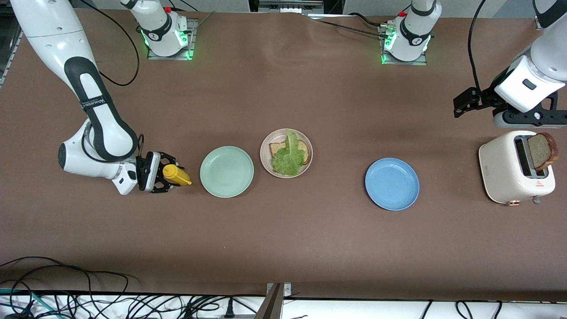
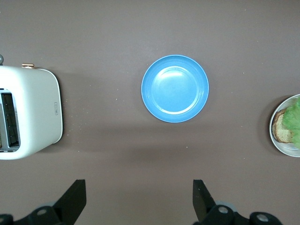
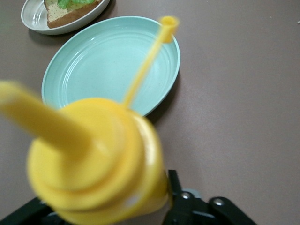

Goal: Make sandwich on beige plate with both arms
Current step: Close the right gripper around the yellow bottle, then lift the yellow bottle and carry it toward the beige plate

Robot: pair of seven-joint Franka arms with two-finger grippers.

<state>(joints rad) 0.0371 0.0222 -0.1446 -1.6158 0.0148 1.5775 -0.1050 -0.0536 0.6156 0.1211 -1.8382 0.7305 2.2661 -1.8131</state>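
— At the right arm's end of the table: report status of the right gripper (image 1: 164,174).
— Set low, beside the mint-green plate (image 1: 227,171). Fingers clamped on the yellow squeeze bottle (image 1: 178,176). Nozzle cap flipped off, hanging on its tether. Cannot tell whether the bottle's base touches the table (image 1: 310,230).

— Proceed toward the middle. Locate the sandwich (image 1: 288,155).
— On the beige plate (image 1: 264,159), just beside the mint-green plate and slightly farther from the front camera. Contents: one bread slice (image 1: 275,149) lying flat, with a ruffled lettuce leaf (image 1: 290,164) draped over it. No top slice fitted. Judged about half built.

— Continue toward the left arm's end.
— Blue plate (image 1: 392,184), well apart from the beige plate. Next, the toaster (image 1: 500,168), with the second slice (image 1: 541,150) standing up out of its slot. Status of the left gripper (image 2: 138,183): up in the air near the toaster, fingers spread wide, gripping nothing.

— State completed and outstanding work.
— Completed, as far as visible: base slice and lettuce in place. Outstanding, by judgement: possibly sauce from the bottle over the lettuce; then grasp the second slice by its exposed edge, lift clear of the slot, carry past the blue plate, lay flat on the lettuce.

— Note hazards.
— Likely: slice crumbling under a hard grip; lettuce sliding off during placement.
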